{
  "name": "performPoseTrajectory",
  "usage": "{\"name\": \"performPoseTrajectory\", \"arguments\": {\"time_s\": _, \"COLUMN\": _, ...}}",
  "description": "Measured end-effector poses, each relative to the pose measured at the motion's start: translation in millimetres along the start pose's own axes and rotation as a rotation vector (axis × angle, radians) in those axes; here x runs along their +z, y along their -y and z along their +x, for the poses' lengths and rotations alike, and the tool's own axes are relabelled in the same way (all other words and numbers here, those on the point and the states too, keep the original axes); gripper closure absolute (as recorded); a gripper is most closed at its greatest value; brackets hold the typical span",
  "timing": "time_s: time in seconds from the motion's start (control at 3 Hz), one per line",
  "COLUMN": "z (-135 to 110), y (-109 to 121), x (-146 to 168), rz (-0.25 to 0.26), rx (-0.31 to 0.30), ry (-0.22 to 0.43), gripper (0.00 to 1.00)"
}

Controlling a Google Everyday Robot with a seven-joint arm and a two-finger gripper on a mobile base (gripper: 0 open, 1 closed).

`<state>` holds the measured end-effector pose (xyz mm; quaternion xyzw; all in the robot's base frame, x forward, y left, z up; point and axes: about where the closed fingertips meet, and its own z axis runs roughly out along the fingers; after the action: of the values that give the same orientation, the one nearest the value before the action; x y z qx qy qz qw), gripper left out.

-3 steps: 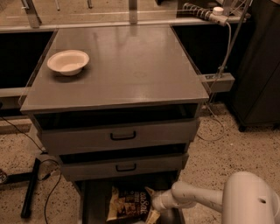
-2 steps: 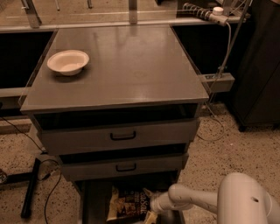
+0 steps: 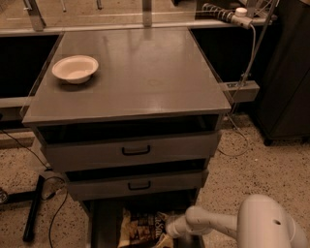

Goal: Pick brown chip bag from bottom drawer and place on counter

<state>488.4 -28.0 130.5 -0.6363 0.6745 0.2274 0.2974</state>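
The brown chip bag lies in the open bottom drawer at the lower edge of the view, with its lower part cut off. My gripper reaches in from the right on a white arm and sits at the bag's right edge, touching or nearly touching it. The counter is the broad grey top above the two upper drawers with black handles.
A white bowl stands on the counter's left side. A black stand and cables lie on the speckled floor to the left. A power strip and hanging cable are at the back right. A dark cabinet stands at the right.
My arm has shifted slightly left, bringing the gripper closer against the bag's right edge. The bag has shifted slightly and the drawers have not moved.
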Motion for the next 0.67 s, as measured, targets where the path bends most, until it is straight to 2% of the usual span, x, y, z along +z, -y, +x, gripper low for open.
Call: {"name": "performPoseTrajectory", "arguments": {"time_s": 0.67, "z": 0.0, "y": 0.0, "x": 0.0, "rz": 0.000, "rx": 0.000, "ry": 0.000, "gripper": 0.65}}
